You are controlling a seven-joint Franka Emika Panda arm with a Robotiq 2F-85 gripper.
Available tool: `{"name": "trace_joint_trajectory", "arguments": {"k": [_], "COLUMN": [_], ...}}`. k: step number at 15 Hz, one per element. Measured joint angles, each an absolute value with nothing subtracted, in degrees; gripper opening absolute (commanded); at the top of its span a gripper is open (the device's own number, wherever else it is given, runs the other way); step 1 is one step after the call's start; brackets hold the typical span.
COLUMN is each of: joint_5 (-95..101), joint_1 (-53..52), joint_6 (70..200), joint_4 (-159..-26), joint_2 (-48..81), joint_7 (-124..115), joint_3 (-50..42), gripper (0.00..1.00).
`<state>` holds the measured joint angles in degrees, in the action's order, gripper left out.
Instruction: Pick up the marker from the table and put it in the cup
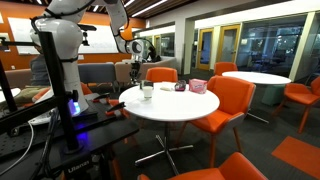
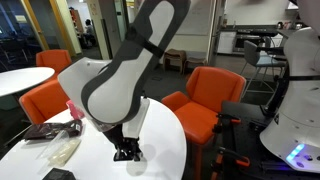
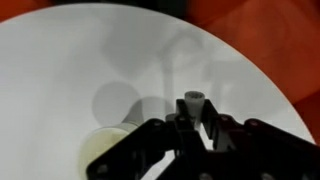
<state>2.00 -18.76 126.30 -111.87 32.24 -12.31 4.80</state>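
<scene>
Gripper: the dark two-finger Robotiq gripper (image 3: 193,126) has its fingers closed on the slim pale-grey-ended marker (image 3: 193,99), whose end pokes out beyond the fingertips.
Marker: in the grasp and, as far as the shadows suggest, lifted clear of the round white table (image 3: 70,50) — not yet in the cup.
Cup: the small pale translucent cup (image 3: 104,150) stands on the table, near the gripper but off to one side of it in the wrist view. In an exterior view the cup (image 1: 147,91) sits close to the table edge nearest the arm.
Step in hand: carrying the marker across to the cup, by my reading.
Doing it well: slide sideways until the marker's tip is centred over the cup's mouth, and keep it in line with the cup's axis. Lower it inside the rim and only then part the fingers — a high or off-centre release could hit the rim or topple the light cup.
Neighbour: the pink boxy container (image 1: 198,86) stands well apart, out of the path.
</scene>
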Motion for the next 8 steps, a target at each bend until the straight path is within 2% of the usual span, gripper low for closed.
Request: {"name": "trace_joint_trajectory", "arguments": {"k": [4,8], "joint_5": [2.0,2.0], "joint_1": [-16.0,-14.6], "joint_6": [111.8,103.7], "joint_4": [-105.6,-99.4], "joint_2": [32.5,35.4], "joint_7": [-9.0,-9.0], "joint_3": [5.1,4.7], "gripper": [0.05,0.05]}}
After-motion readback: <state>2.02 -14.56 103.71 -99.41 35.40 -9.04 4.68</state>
